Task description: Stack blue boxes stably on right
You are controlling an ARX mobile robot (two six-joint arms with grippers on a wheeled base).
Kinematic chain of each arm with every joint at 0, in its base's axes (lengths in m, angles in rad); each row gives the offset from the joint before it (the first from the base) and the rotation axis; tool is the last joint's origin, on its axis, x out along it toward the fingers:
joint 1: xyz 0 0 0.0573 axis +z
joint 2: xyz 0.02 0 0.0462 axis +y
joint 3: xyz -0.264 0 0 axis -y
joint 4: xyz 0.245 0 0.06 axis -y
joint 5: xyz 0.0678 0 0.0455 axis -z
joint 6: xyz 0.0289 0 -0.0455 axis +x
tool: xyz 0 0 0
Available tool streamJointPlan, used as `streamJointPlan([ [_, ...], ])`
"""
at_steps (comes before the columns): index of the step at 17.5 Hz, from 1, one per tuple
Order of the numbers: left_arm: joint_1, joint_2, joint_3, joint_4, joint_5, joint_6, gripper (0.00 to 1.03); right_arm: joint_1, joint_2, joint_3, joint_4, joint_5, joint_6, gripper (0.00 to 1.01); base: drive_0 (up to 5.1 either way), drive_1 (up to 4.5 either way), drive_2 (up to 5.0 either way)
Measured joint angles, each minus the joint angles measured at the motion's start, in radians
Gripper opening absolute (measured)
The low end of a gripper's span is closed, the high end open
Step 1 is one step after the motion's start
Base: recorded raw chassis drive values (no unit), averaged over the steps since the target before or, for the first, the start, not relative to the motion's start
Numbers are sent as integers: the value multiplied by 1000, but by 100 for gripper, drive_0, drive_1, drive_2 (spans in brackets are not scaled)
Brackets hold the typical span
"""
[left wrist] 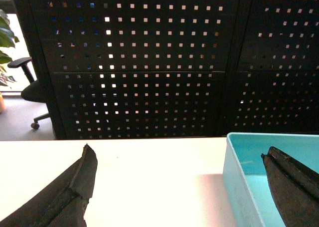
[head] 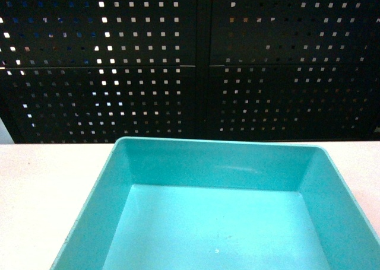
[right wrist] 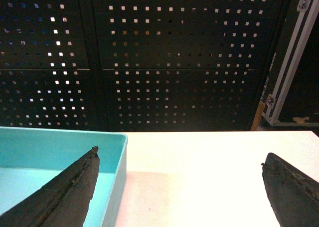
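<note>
One blue box [head: 217,166], a turquoise open-top bin with nothing in it, sits on the white table at the bottom middle of the head view. Neither gripper shows in that view. In the left wrist view my left gripper [left wrist: 175,150] is open and points level forward, well above the table. In the right wrist view my right gripper [right wrist: 180,155] is open and points forward the same way. Nothing is held.
A black perforated panel [head: 190,62] stands right behind the table's [head: 41,187] far edge. An office chair [left wrist: 30,90] and a plant stand beyond the left end. A black flight case [right wrist: 294,62] stands beyond the right end.
</note>
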Motion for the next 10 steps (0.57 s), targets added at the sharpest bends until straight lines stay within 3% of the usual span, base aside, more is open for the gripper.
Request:
streamJointPlan([
  [10, 0, 0, 0, 0, 0, 0, 98, 0, 0, 0, 0, 0, 0, 98, 0, 0, 0],
])
